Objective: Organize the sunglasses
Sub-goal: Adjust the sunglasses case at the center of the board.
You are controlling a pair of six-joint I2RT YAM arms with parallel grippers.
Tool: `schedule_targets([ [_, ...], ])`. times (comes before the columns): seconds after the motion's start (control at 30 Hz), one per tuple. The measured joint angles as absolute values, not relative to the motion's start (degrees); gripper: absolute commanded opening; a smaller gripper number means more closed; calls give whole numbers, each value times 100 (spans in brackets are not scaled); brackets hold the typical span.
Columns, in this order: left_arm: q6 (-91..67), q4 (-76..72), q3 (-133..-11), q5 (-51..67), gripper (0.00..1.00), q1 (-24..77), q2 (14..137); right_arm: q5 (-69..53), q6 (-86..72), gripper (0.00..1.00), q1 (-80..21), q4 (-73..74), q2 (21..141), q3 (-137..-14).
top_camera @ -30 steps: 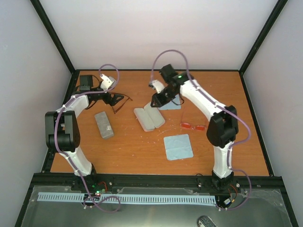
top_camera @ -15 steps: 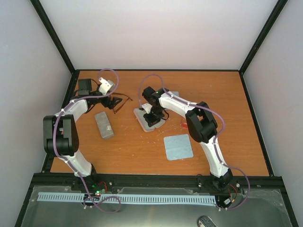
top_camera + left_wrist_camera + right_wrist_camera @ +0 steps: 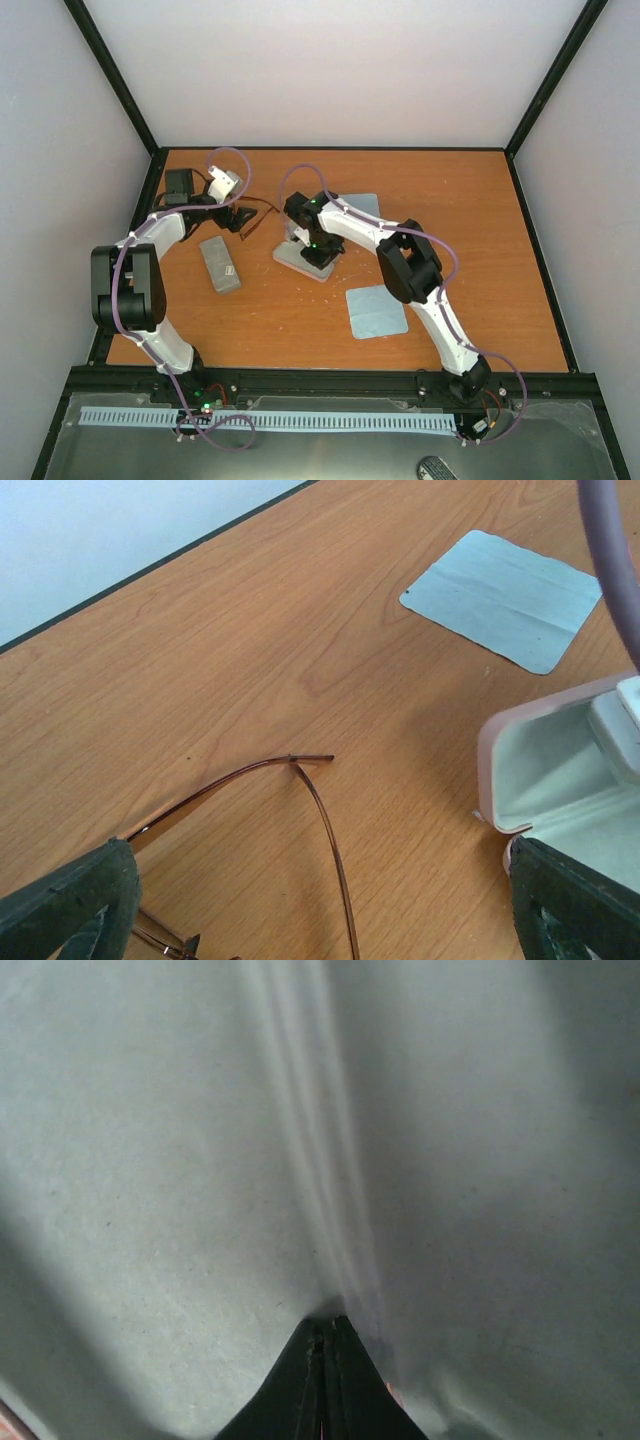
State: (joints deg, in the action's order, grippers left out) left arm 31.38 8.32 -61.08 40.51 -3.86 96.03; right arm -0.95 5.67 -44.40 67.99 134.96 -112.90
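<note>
Sunglasses (image 3: 296, 761), the brown wire pair, lie on the table (image 3: 480, 230) at the far left, just left of the pink case (image 3: 300, 262). We see only thin wire arms in the left wrist view, with the frame end cut off at the bottom edge.

Left gripper (image 3: 236, 216) sits right over them with its jaws spread wide, one on each side. The frame end runs close to one finger (image 3: 70, 905), and we can't tell if it touches. Not gripped.

Right gripper (image 3: 325, 1375) is down inside the pink case, which is open. Its jaws are pressed together with the tips on the pale lining (image 3: 150, 1160). A crease runs up the lining from the tips, and we can't tell if they nip it.

Grey case (image 3: 220, 265) lies closed, on the near side of the left gripper and apart from the pink case. Far cloth (image 3: 505, 600) lies beyond the pink case. Near cloth (image 3: 377, 311) lies right of centre, just beside the right arm's elbow.
</note>
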Motion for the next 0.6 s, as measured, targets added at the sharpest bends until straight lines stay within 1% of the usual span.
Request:
schedule_targets([
  [0.23, 3002, 703, -6055, 4053, 99, -386, 9601, 1422, 703, 3, -4449, 6853, 13957, -11952],
  [0.37, 2971, 679, -6010, 4047, 99, -386, 9537, 1905, 760, 3, -4381, 6698, 14269, -12422],
  [0.53, 2926, 565, -5948, 4038, 100, -386, 9426, 2309, 1096, 3, -4296, 6136, 14337, -12411],
  [0.6, 2902, 502, -5909, 4038, 100, -386, 9382, 2421, 1404, 3, -4276, 5743, 14278, -12210],
])
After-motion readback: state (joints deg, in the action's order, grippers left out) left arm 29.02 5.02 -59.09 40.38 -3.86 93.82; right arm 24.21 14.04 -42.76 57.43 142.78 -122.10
